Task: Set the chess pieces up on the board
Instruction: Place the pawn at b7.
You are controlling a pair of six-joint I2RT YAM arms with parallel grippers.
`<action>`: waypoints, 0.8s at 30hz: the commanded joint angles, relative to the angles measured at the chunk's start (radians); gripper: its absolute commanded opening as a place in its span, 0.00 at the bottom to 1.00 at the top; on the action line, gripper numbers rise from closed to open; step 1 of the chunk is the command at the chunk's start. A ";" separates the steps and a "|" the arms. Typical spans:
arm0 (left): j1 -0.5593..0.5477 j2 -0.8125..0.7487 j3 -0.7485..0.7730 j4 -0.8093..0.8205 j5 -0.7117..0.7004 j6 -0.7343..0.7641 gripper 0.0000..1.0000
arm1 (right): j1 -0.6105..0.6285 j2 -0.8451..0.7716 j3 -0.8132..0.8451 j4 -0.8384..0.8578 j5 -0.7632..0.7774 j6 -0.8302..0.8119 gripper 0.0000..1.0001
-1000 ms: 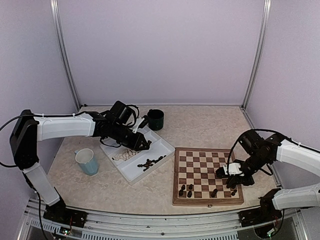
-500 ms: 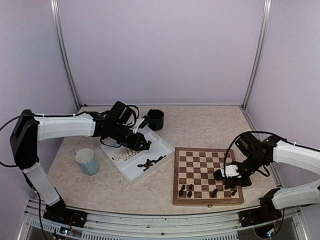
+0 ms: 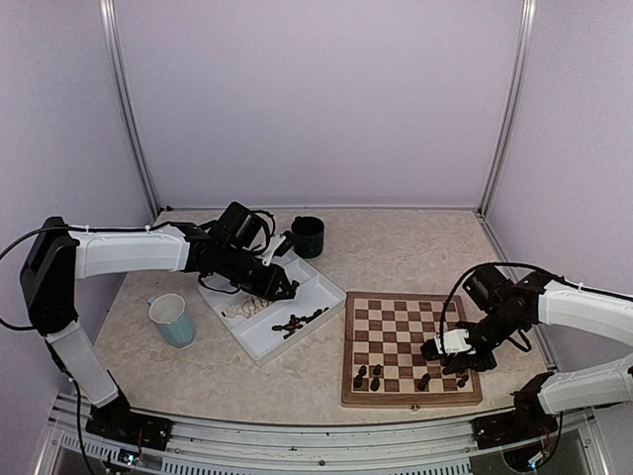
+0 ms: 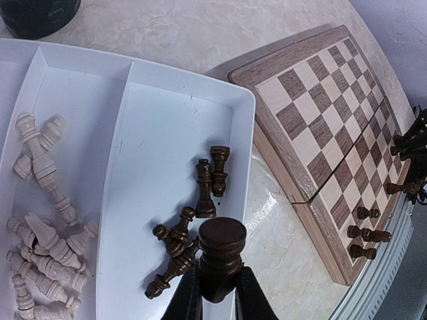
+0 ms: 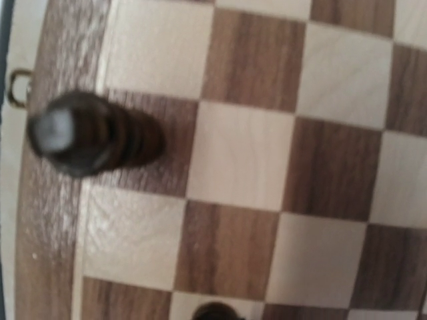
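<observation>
The board (image 3: 398,325) lies on the right of the table, with several dark brown chess pieces (image 3: 374,377) standing along its near edge. My left gripper (image 4: 219,288) is shut on a dark brown piece (image 4: 221,248) and holds it above the white tray's right compartment, over loose dark pieces (image 4: 179,235). Pale beige pieces (image 4: 41,220) lie in the middle compartment. My right gripper (image 3: 450,349) hangs low over the board's near right squares. Its fingers do not show in the right wrist view, only a dark piece (image 5: 85,133) standing near the board's edge and another dark top (image 5: 213,312) at the bottom.
The white three-compartment tray (image 3: 259,337) sits left of the board. A dark cup (image 3: 308,236) stands behind the tray. A light blue mug (image 3: 173,319) stands to the tray's left. Walls close in the table at the back and sides.
My right gripper has moved a little left and nearer over the board. My left arm has hardly moved and still holds the dark piece.
</observation>
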 commanded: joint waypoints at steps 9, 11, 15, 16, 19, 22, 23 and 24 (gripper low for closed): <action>-0.009 0.032 -0.010 0.016 0.023 -0.006 0.01 | 0.012 -0.019 -0.010 -0.035 0.036 -0.018 0.16; -0.011 0.033 -0.011 0.016 0.025 -0.007 0.01 | 0.012 -0.017 -0.010 -0.033 0.037 -0.016 0.21; -0.014 0.033 -0.011 0.014 0.025 -0.006 0.01 | 0.012 -0.023 0.014 -0.031 0.017 0.000 0.30; -0.014 0.032 -0.009 0.011 0.027 -0.005 0.01 | 0.012 -0.024 0.029 -0.036 0.003 0.006 0.32; -0.013 0.032 0.004 -0.002 0.057 0.004 0.01 | 0.012 -0.013 0.111 -0.053 -0.070 0.029 0.36; -0.015 0.050 0.035 -0.050 0.128 0.023 0.01 | 0.012 0.022 0.204 -0.035 -0.150 0.067 0.37; -0.018 0.060 0.043 -0.060 0.142 0.026 0.01 | 0.012 0.040 0.233 -0.016 -0.172 0.087 0.37; -0.019 0.066 0.049 -0.065 0.163 0.028 0.01 | 0.013 0.068 0.263 0.017 -0.192 0.112 0.38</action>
